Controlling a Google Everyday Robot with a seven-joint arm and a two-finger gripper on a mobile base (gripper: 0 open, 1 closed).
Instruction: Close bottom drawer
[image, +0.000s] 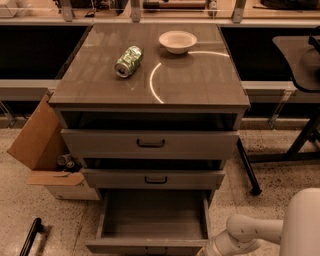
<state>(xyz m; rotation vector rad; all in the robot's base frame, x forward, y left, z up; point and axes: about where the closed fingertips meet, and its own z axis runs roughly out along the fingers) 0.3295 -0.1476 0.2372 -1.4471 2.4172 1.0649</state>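
The bottom drawer stands pulled far out of the grey-brown cabinet, its inside bare and its slim front panel at the lower edge of the view. My gripper is low at the drawer's front right corner, mostly cut off by the frame edge. My white arm reaches in from the lower right.
The middle drawer and top drawer stand slightly out. A green can lies on the cabinet top beside a white bowl. A cardboard box sits left, a black table leg right, a black bar on the floor.
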